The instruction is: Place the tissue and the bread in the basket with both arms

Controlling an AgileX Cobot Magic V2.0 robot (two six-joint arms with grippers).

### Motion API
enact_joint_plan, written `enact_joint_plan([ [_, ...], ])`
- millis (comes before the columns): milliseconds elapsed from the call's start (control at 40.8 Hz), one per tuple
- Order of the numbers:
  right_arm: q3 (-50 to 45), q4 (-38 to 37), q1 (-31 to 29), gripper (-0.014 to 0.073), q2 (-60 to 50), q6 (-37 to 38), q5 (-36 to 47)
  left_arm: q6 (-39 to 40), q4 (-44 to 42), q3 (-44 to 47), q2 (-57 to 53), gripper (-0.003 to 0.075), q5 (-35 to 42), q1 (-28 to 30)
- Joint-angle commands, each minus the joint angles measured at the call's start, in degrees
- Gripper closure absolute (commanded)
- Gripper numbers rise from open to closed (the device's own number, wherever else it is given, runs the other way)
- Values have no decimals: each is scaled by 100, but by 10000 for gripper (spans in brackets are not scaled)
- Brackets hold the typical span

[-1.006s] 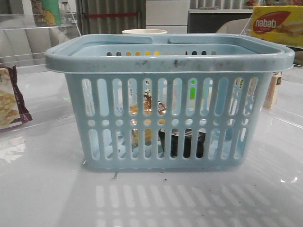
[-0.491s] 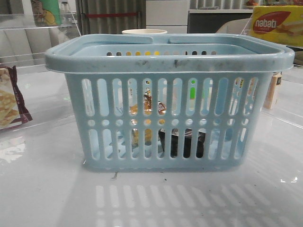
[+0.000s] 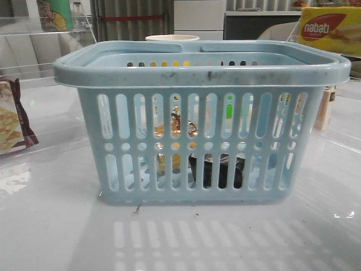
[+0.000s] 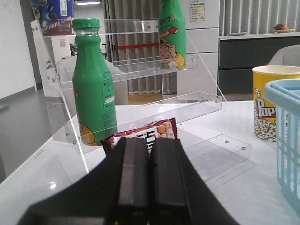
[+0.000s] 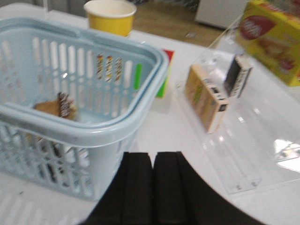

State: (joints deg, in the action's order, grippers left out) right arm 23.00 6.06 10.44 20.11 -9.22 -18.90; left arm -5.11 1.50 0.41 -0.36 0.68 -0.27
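The light-blue basket (image 3: 202, 70) stands in the middle of the table. Through its slots I see the black tissue pack (image 3: 217, 170) on its floor and the bread packet (image 3: 176, 127) leaning up beside it. The right wrist view shows the basket (image 5: 89, 123) with the bread (image 5: 54, 107) inside. My left gripper (image 4: 150, 144) is shut and empty, left of the basket, facing the maroon-edged cracker packet (image 4: 157, 131). My right gripper (image 5: 152, 157) is shut and empty, just outside the basket's right corner. Neither gripper shows in the front view.
A clear acrylic rack (image 4: 140, 70) with two green bottles (image 4: 93, 84) stands on the left, the cracker packet (image 3: 12, 121) at its foot. A yellow popcorn cup (image 4: 268, 103) stands behind the basket. On the right are a yellow nabati box (image 3: 330, 29) and small boxes (image 5: 206, 96) on another clear stand.
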Motion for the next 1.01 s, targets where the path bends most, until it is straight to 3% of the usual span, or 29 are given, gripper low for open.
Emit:
enact_joint_plan([
  [0,-545,-13,-404,538,-625,-22,1298,50,7,-6,-108,629,525,10],
  [147,-1501,-13,-785,538,-1444,-22,2040,50,7,-6,-108,629,525,10],
  [393,-2487,-13,-972,538,-2068,-22,2562,50,7,-6,-108,629,525,10],
  [982,-2469,-82,-950,538,-2175,-12,2266,50,7,-6,-96,629,525,10],
])
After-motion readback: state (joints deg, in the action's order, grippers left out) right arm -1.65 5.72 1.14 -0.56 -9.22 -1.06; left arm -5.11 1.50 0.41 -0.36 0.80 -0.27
